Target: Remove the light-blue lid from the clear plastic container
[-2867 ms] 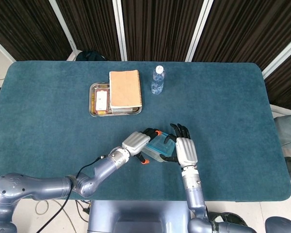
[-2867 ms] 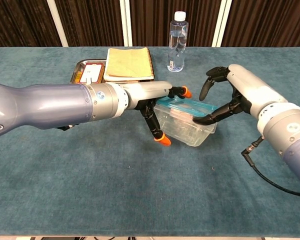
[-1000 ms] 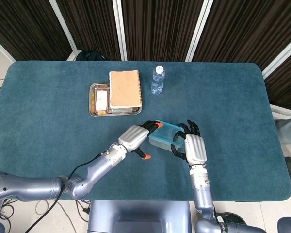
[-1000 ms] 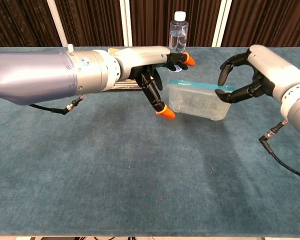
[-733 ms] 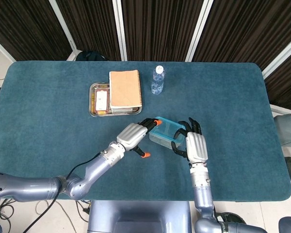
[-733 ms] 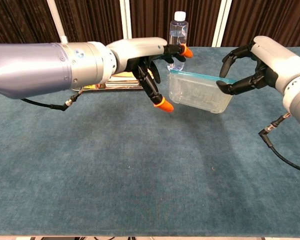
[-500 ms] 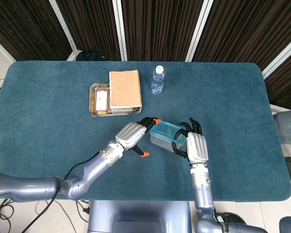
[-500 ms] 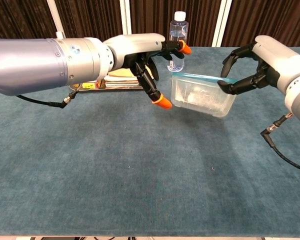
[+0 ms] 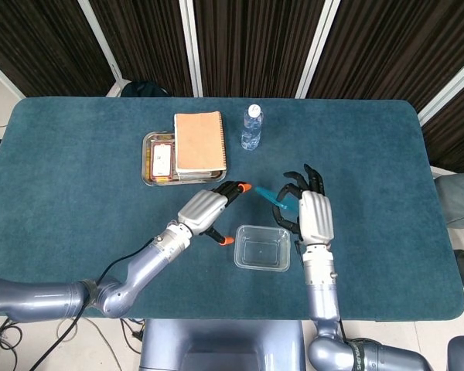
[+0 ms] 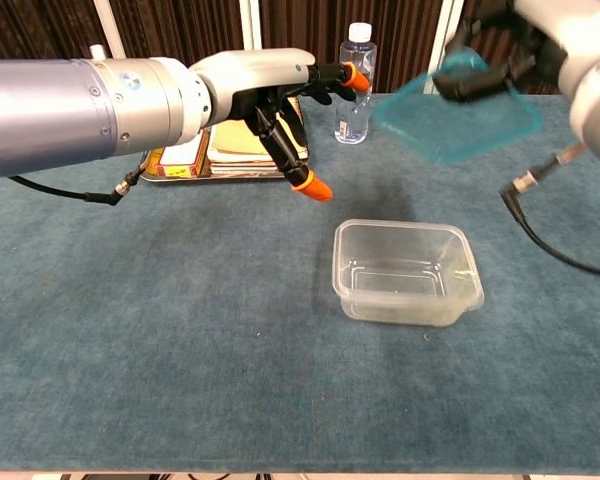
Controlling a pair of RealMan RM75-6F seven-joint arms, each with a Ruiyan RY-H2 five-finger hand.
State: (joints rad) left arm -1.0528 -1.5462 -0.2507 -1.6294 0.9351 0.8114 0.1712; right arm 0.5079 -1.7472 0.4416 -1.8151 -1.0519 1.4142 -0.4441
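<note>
In the head view, the table (image 9: 77, 154) has a dark teal cloth, and dark curtains (image 9: 247, 39) hang behind it. The clear plastic container (image 9: 262, 248) sits open on it. In the chest view, the right hand (image 10: 520, 40) grips the light-blue lid (image 10: 458, 122) in the air, and the left hand (image 10: 280, 85) has spread fingers (image 10: 308, 186), grasping nothing.

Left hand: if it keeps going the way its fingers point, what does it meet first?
Probably the lid held up by the right hand. The left hand points toward it across open air; the bottle looks farther back, though depth is uncertain.
</note>
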